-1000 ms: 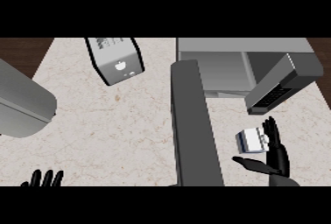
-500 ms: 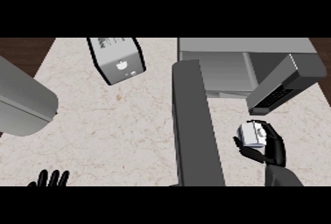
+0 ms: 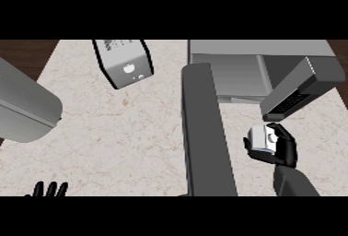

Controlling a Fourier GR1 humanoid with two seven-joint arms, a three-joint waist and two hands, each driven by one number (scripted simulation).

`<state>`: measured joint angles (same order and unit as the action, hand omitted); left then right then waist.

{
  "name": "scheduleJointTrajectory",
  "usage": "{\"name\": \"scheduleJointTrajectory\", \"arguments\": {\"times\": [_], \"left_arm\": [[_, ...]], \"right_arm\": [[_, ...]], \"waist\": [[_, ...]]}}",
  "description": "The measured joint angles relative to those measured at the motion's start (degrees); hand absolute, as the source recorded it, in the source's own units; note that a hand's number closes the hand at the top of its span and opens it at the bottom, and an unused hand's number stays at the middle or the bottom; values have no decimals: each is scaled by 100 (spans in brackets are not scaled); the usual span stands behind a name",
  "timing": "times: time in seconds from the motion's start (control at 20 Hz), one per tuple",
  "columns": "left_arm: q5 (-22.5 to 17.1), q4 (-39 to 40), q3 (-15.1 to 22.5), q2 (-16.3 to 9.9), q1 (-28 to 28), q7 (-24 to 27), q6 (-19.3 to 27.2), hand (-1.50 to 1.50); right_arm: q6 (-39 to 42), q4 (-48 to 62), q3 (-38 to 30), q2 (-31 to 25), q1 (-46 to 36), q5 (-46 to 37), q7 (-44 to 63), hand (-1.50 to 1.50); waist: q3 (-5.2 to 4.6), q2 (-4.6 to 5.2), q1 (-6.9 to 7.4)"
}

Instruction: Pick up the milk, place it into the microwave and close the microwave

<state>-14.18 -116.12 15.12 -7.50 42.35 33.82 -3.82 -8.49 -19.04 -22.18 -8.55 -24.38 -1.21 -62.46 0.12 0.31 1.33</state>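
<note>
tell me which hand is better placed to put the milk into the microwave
The right. The right hand is already curled round the milk, just below the microwave, beside its open door. The left hand rests open at the view's lower left edge, far across the counter.

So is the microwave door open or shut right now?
Open: the microwave door swings out toward the view's lower edge, exposing the microwave cavity.

This is a kitchen. A pale, marble-patterned counter fills the view, and a grey microwave stands at the far right with its door swung open toward the near edge.
</note>
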Motion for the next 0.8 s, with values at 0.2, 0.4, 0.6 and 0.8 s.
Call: {"name": "scheduleJointTrajectory", "arguments": {"times": [0.2,0.4,0.6,0.8], "left_arm": [[-50,37,-60,-57,-43,20,-70,-150],[-15,64,-10,-53,23,90,-96,-150],[-93,79,-52,-85,69,110,-146,-150],[-179,3,-152,-111,-10,-10,-112,-150]], "right_arm": [[95,137,45,19,-339,-62,-4,150],[196,240,72,6,-520,-92,-3,150],[254,90,145,77,-477,-103,6,150],[290,-251,268,179,-310,-108,46,150]], "waist": [[6,22,54],[4,16,46],[-3,-7,-14],[-8,-25,-69]]}}
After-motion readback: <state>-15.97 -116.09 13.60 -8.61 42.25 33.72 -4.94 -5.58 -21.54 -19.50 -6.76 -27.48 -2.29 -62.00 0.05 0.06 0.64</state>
